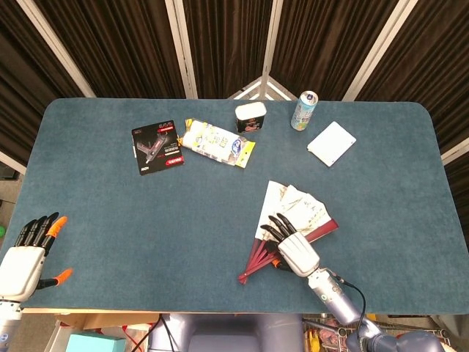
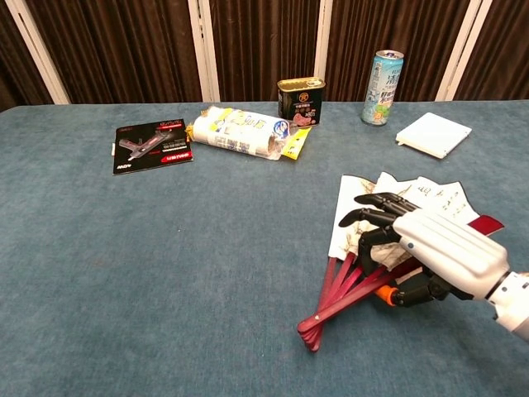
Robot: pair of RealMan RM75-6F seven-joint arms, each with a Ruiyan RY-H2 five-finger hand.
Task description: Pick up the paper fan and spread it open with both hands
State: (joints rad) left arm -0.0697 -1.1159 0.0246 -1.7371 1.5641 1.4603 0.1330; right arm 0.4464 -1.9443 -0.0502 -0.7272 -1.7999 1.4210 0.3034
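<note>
Chest view: right robot hand curled over light, tearable paper fan; best gripped by stiff red ribs; head view: left robot hand spread, empty.

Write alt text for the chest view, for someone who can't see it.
A white robot right hand with dark fingers rests on a partly open paper fan with red ribs, lying on a blue table. Behind stand a drink can, a small tin, a snack bag, a black packet and a white pad.
</note>
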